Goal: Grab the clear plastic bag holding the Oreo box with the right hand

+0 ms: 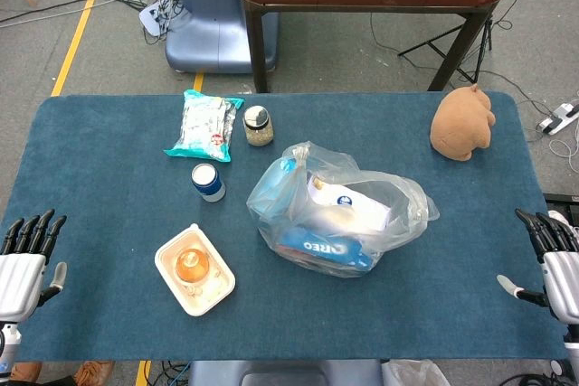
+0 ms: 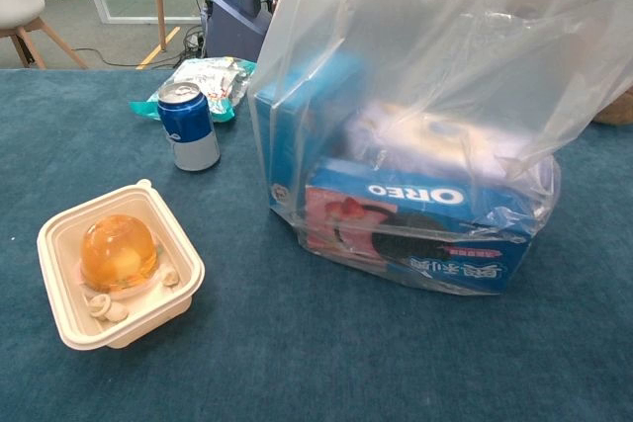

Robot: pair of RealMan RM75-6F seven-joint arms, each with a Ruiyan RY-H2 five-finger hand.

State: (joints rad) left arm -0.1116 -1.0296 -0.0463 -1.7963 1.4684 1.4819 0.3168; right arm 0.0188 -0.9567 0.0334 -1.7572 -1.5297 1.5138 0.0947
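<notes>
The worktop (image 1: 109, 133) wears a matt blue cloth. On it, the clear plastic bag (image 2: 475, 66) is thin, glossy and crinkled over the shiny printed Oreo box (image 2: 415, 229). Left of the bag stand a smooth metal can (image 2: 188, 126) and a matt cream tray (image 2: 59, 294); behind it, a fuzzy brown plush toy (image 1: 461, 122).

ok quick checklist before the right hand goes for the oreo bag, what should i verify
1. Right hand free: ok, holds nothing, fingers apart, at the table's right edge.
2. Clear plastic bag in place: ok, rests mid-table with the Oreo box lying inside.
3. Path from the right hand to the bag: ok, only bare blue table between them; the brown plush toy sits farther back.
4. Graspable part: ok, loose plastic bunches up at the top of the bag.
5. Neighbours on the bag's far side: ok, soda can and food container stand apart from it.
6. Left hand out of the way: ok, at the left edge.
</notes>
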